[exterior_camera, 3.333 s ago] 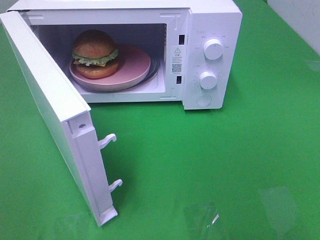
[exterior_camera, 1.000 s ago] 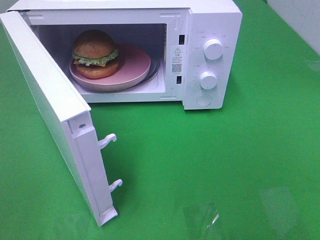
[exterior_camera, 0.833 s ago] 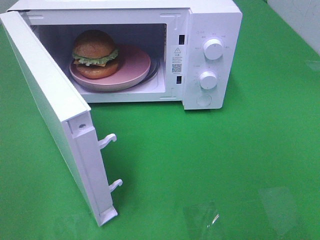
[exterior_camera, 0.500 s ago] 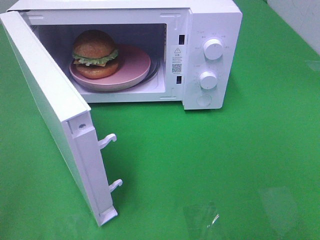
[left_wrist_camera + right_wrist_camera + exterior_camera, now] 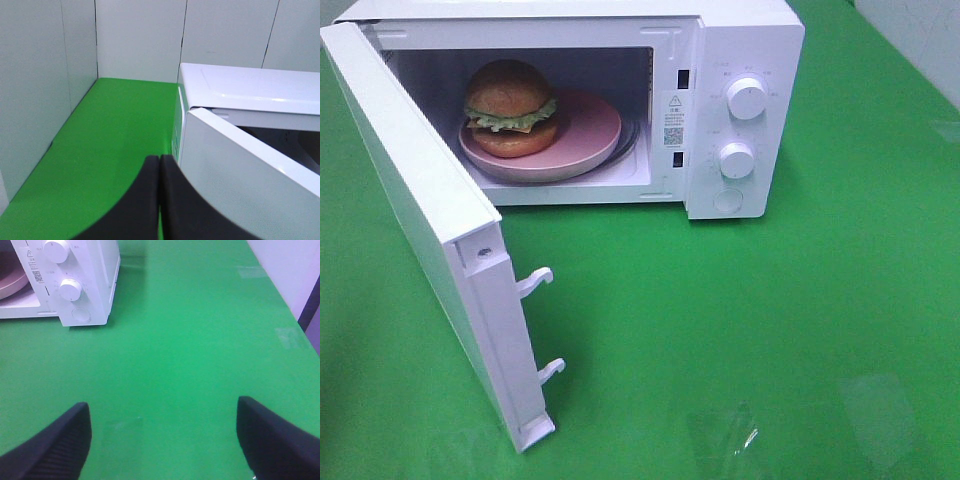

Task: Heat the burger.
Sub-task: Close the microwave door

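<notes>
Green cloth (image 5: 770,320) covers the table, with pale wall panels behind. Your left gripper (image 5: 159,165) is raised beside the outer face of the open door (image 5: 410,210) of the white microwave (image 5: 745,30). Its 2 black fingers are pressed together with nothing between them; you cannot tell whether they touch the door. Your right gripper (image 5: 164,410) sits low over bare cloth, aimed toward the 2 knobs (image 5: 70,289). Its fingers are spread wide and empty, well apart from the oven. The burger (image 5: 510,108) stands upright inside the cavity on the left part of a pink plate (image 5: 590,130). It is on the far side of the door from the left jaws and clear of both grippers.
</notes>
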You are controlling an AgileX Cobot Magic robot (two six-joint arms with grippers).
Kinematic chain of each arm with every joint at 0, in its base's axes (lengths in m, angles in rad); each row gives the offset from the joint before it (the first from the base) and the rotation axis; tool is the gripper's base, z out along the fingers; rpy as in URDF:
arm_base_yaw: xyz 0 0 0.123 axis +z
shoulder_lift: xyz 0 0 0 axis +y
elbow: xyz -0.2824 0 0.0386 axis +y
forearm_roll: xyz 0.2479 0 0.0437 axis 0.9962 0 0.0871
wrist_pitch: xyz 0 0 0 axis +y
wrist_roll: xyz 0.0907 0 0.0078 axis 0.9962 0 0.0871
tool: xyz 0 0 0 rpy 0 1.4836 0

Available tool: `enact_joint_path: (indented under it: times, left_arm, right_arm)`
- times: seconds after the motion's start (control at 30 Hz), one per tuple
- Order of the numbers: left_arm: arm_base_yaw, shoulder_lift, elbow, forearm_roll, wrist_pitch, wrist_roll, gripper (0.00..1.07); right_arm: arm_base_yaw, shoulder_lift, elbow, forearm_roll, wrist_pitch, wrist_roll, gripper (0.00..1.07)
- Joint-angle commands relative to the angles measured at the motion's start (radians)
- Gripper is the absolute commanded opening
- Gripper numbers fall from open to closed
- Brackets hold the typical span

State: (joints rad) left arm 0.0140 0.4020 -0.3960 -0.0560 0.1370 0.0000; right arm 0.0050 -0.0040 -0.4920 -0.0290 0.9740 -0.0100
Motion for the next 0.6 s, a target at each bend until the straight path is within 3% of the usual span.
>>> enact_joint_path:
  times: [0.03,0.17,0.3,0.6]
  left_arm:
    - [0.0,0.042,0.041,-0.005,-0.145,-0.007,0.0]
    - [0.0,0.109,0.098,-0.005,-0.292,-0.007,0.0]
    - [0.0,0.252,0.187,-0.005,-0.573,-0.012,0.0]
    - [0.0,0.49,0.196,0.007,-0.749,-0.015,0.0]
  right_arm:
    - [-0.005,-0.027,0.001,0.002,-0.013,0.004,0.76]
    - [-0.005,-0.027,0.001,0.002,-0.013,0.004,0.76]
    - [-0.005,-0.027,0.001,0.002,-0.013,0.004,0.76]
    - [-0.005,-0.027,0.001,0.002,-0.013,0.004,0.76]
